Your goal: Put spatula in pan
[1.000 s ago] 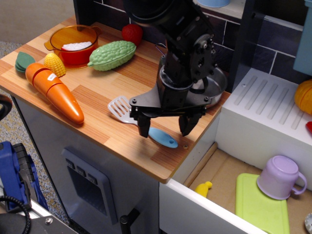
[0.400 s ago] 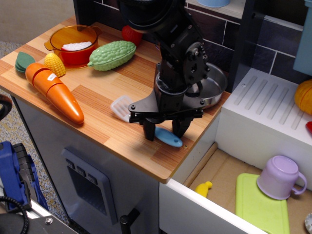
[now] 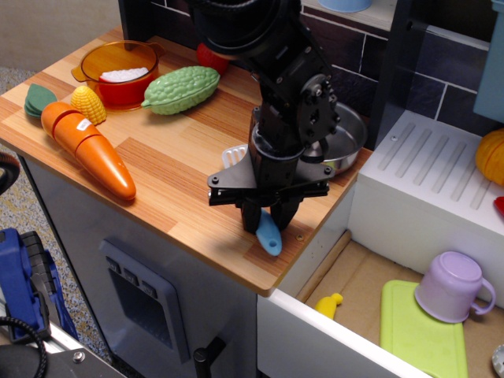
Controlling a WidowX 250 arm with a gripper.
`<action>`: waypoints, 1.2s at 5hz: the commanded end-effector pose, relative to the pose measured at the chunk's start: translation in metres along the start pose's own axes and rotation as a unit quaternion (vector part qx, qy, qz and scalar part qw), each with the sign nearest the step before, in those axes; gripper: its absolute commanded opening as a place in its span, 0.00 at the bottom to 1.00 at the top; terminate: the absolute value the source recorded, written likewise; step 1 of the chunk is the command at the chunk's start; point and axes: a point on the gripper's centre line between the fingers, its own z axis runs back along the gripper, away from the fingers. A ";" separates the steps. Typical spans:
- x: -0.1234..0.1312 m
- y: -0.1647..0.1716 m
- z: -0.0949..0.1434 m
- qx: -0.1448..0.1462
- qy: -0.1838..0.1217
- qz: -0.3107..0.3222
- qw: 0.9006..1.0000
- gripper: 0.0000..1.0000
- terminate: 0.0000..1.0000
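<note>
My gripper (image 3: pixel 267 215) is shut on the spatula near the counter's front right edge. The spatula's light blue handle (image 3: pixel 268 234) pokes down and forward below the fingers. Its white slotted head (image 3: pixel 235 157) shows to the left of the gripper body, low at the wood. The shiny silver pan (image 3: pixel 346 142) sits just behind and to the right of the gripper, and the arm hides most of it.
An orange see-through pot (image 3: pixel 120 69), a green gourd (image 3: pixel 181 88), a corn cob (image 3: pixel 89 104), a big carrot (image 3: pixel 87 147) and a strawberry (image 3: pixel 206 57) lie at the back left. A white sink unit (image 3: pixel 429 185) stands right, with a lilac cup (image 3: pixel 453 287) below.
The fingers have closed on the spatula's neck. The spatula has turned, so the handle now points forward and down, and the head has moved right, still low at the wood.
</note>
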 end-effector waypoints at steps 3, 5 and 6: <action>0.023 -0.008 0.063 0.031 -0.061 -0.065 0.995 0.00 0.00; 0.044 -0.032 0.064 -0.003 -0.070 -0.142 0.987 0.00 0.00; 0.057 -0.043 0.053 -0.023 -0.084 -0.164 0.983 0.00 0.00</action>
